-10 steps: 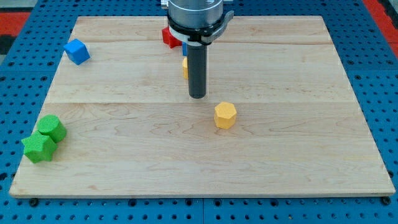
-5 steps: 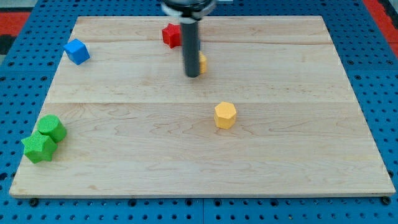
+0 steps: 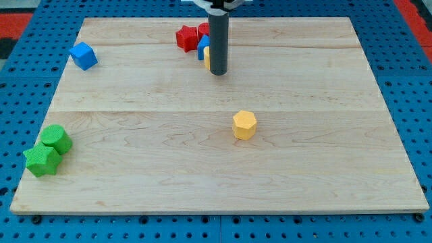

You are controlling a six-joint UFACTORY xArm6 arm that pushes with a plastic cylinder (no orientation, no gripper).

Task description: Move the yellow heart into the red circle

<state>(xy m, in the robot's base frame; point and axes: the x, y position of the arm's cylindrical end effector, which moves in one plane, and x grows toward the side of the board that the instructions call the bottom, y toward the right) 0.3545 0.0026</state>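
My tip (image 3: 218, 72) rests on the board near the view's top centre. The yellow heart (image 3: 206, 59) is mostly hidden behind the rod; only a yellow sliver shows at the rod's left edge, just above the tip. A small blue block (image 3: 202, 46) touches it from above. Two red blocks sit just above that: one at the left (image 3: 185, 38), with a jagged outline, and one (image 3: 203, 30) partly hidden by the rod. The partly hidden one is the red circle.
A yellow hexagon (image 3: 244, 125) lies below and right of the tip. A blue cube (image 3: 83, 55) sits at the upper left. A green cylinder (image 3: 57, 139) and a green star (image 3: 41, 160) touch at the lower left. The wooden board (image 3: 324, 155) has edges all round.
My tip has moved up the view from mid-board to the cluster at the top. The yellow heart has shifted up, closer to the blue and red blocks.
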